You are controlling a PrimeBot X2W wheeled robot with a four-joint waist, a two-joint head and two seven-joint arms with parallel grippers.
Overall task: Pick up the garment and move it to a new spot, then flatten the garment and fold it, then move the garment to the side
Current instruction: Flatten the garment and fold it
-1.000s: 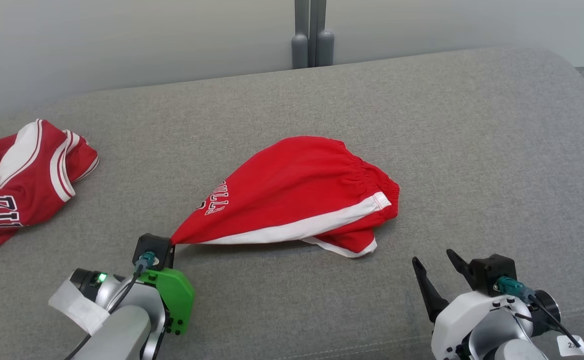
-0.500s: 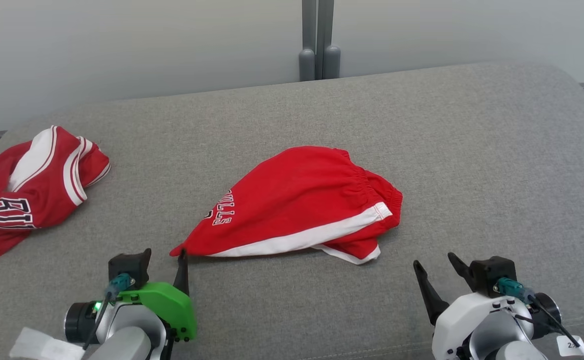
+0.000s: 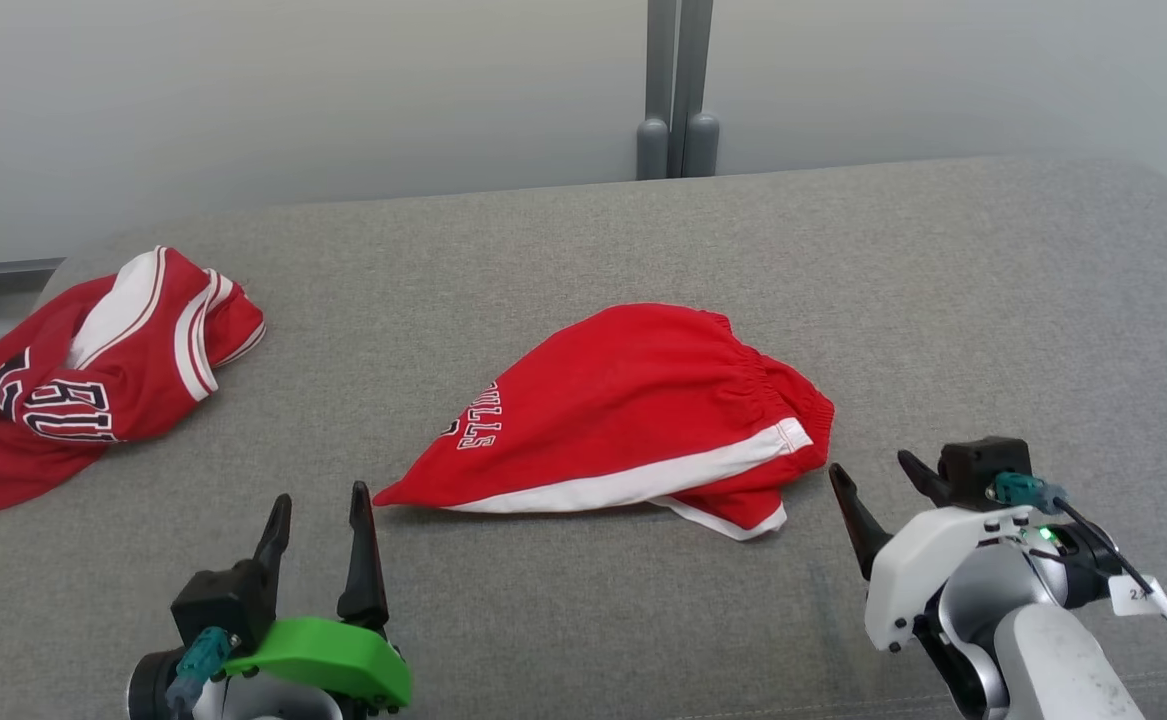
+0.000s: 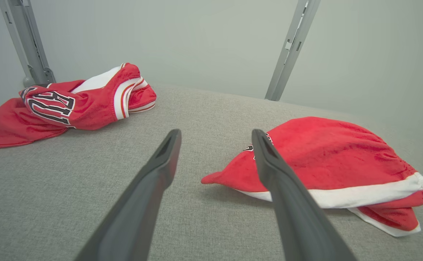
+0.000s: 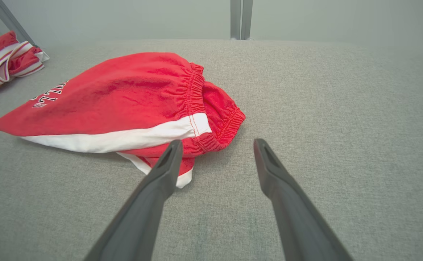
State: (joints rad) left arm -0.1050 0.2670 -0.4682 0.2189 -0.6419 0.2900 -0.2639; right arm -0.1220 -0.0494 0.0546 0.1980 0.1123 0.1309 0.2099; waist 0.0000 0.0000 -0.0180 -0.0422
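Lying crumpled mid-frame on the grey fabric surface (image 3: 943, 300) are red, white-striped, elastic-waisted shorts (image 3: 633, 410); the left gripper (image 3: 321, 497), lower left, and right gripper (image 3: 869, 465), lower right, gape empty.

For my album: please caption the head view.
Left gripper and right gripper, both open, flank bunched red shorts on a grey cushion; a red jersey lies apart.

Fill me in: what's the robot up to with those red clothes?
The robot is working on the red shorts, which lie bunched in the middle of the grey cushion, not yet flattened or folded. Neither gripper holds anything: the left gripper is open just short of the shorts' pointed corner, and the right gripper is open beside the waistband end. A red jersey lies crumpled off to the robot's left, untouched.
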